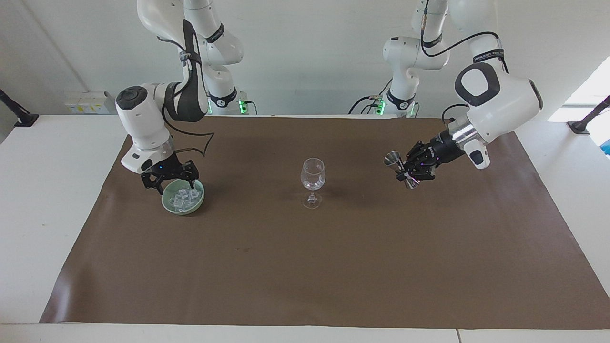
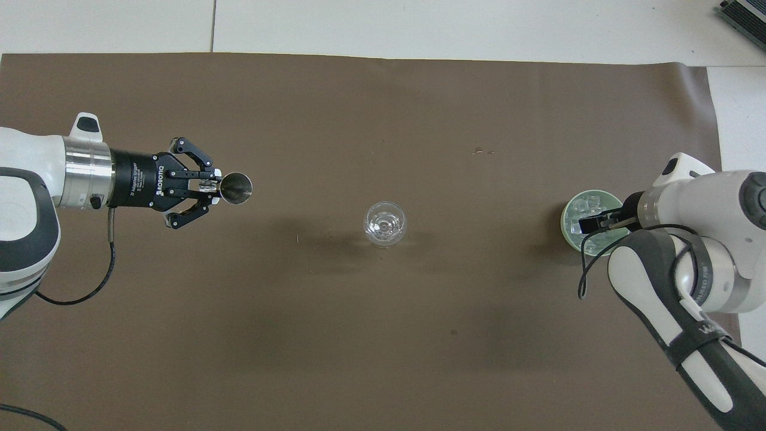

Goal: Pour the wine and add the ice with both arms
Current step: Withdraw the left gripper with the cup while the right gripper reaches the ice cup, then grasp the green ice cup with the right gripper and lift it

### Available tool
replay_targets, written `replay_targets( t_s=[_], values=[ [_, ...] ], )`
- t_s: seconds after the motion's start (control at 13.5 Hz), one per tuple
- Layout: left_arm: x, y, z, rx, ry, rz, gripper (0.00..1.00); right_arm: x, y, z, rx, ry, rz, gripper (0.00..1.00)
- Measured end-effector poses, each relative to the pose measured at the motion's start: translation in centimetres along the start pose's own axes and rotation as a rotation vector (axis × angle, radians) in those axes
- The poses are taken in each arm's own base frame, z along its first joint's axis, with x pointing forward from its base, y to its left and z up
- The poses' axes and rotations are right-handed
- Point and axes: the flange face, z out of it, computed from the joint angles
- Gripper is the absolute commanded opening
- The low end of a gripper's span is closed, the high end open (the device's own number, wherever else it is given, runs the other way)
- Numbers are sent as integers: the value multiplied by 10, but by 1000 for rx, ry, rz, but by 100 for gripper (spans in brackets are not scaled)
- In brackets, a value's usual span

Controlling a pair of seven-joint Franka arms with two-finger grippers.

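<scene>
A clear stemmed glass [image 1: 313, 177] [image 2: 385, 224] stands upright mid-mat. Toward the right arm's end sits a pale green bowl [image 1: 165, 200] [image 2: 564, 226] holding several small clear ice cubes [image 1: 183, 197] [image 2: 579, 209]. My right gripper [image 1: 172, 185] [image 2: 589, 225] is open and low over the bowl, its fingertips down at rim level over the ice; I cannot tell if they touch it. My left gripper [image 1: 405, 170] [image 2: 210, 187] is shut on the waist of a small metal jigger [image 1: 393, 159] [image 2: 237, 188], held in the air toward the left arm's end, well apart from the glass. No wine shows.
A brown mat [image 1: 305, 267] [image 2: 383, 335] covers most of the white table [image 1: 52, 190]. The right arm's cable [image 2: 583, 275] loops down beside the bowl.
</scene>
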Motion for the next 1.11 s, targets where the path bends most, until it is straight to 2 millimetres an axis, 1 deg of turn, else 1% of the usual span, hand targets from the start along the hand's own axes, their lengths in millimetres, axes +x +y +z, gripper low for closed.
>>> replay_targets(
  t_s=[0.15, 0.22, 0.37, 0.52, 0.59, 0.66, 0.89, 0.96, 1.03, 1.11],
  values=[
    [19, -8, -3, -22, -38, -41, 0, -5, -2, 7, 6, -16, -10, 91],
    [28, -11, -4, -32, -52, -59, 0, -6, -2, 9, 7, -20, -14, 84],
    [43, -19, -6, -37, -73, -76, 0, -8, -3, 11, 9, -24, -20, 81],
    [62, -30, -5, -36, -110, -87, 0, -9, -3, 13, 10, -29, -19, 69],
    [74, -35, -5, -32, -133, -97, 0, -10, -3, 13, 11, -31, -19, 69],
    [86, -39, -5, -32, -162, -115, 0, -11, -3, 14, 11, -32, -19, 64],
    [114, -46, -2, -41, -255, -149, 0, -11, -3, 14, 12, -33, -19, 62],
    [122, -48, 0, -45, -282, -143, 0, -11, -3, 14, 12, -33, -18, 55],
    [132, -52, 2, -46, -307, -136, 0, -11, -3, 14, 12, -33, -18, 53],
    [141, -55, 2, -49, -328, -138, 0, -11, -3, 14, 12, -33, -18, 48]
  ],
)
